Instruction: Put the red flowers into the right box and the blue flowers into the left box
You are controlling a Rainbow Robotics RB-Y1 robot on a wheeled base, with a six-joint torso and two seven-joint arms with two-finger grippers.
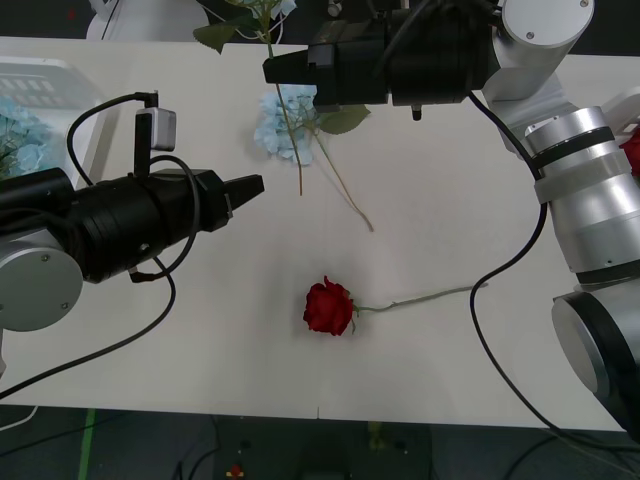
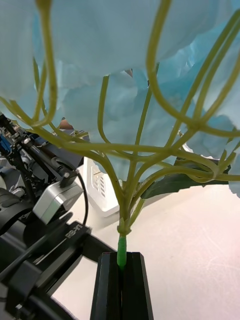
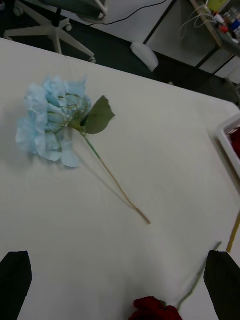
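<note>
No legible text, label, brand, number or sign appears on the table, the flowers or the arms; faint markings on a dark bracket in the right wrist view are too blurred to read.

One blue flower hangs above the table's far edge, its stem clamped in the right gripper. A second blue flower lies mid-table near the far edge. A red rose lies nearer the front edge. Blue flowers fill the left box.
</note>
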